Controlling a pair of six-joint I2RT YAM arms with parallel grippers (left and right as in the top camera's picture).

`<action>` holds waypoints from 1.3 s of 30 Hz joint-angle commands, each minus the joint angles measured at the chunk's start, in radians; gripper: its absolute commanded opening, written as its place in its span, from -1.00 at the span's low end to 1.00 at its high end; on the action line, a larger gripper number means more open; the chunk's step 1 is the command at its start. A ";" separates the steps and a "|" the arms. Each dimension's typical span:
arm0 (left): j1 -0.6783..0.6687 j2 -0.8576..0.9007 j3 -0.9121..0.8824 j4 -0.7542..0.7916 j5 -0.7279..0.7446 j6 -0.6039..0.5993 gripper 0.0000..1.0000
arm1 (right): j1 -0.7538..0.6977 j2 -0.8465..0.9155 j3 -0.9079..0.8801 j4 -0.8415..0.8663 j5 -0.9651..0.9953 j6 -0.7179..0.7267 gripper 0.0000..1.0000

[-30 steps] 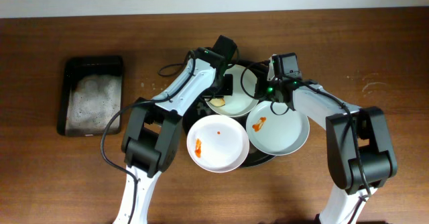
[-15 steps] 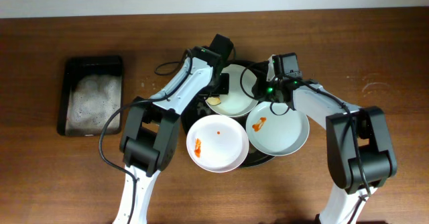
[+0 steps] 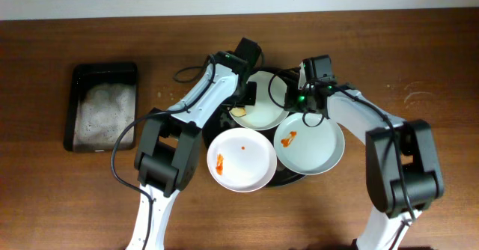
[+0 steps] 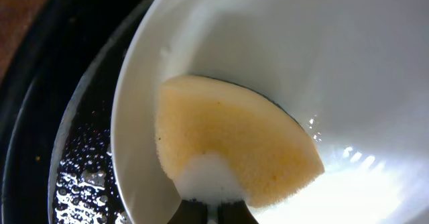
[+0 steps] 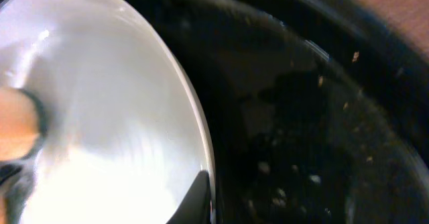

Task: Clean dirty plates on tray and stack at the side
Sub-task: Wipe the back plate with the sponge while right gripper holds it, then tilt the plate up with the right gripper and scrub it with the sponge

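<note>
Three white plates lie on a round black tray (image 3: 288, 177). The back plate (image 3: 263, 104) is under both grippers. My left gripper (image 3: 241, 104) is shut on a yellow sponge (image 4: 234, 143) with white foam, pressed on that plate's left inner side (image 4: 348, 83). My right gripper (image 3: 293, 100) is shut on the same plate's right rim (image 5: 201, 150). The front left plate (image 3: 243, 160) and the front right plate (image 3: 314, 145) carry orange stains.
A black tub (image 3: 103, 106) of soapy foam stands at the far left of the wooden table (image 3: 419, 63). The wet tray floor shows in both wrist views (image 4: 74, 177) (image 5: 315, 117).
The left gripper with the sponge has shifted slightly up and left on the back plate. The right arm has barely moved.
</note>
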 commanded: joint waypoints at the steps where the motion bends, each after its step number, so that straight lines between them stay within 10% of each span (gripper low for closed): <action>1: 0.017 0.059 0.034 -0.020 -0.042 0.026 -1.00 | -0.009 -0.108 0.084 -0.092 0.157 -0.075 -0.92; 10: 0.021 0.056 0.104 -0.083 -0.138 0.026 -1.00 | -0.009 -0.113 0.265 -0.370 0.301 -0.101 -0.92; 17: 0.024 0.002 0.161 -0.027 0.268 0.013 -0.86 | 0.013 -0.112 0.304 -0.399 0.412 -0.108 -0.92; 28: 0.030 -0.009 0.161 0.043 0.388 -0.043 -0.66 | 0.168 -0.106 0.304 -0.402 0.776 -0.161 -0.92; 39: -0.068 0.006 -0.018 0.247 0.399 -0.284 -0.99 | 0.168 -0.106 0.304 -0.416 0.748 -0.160 -0.92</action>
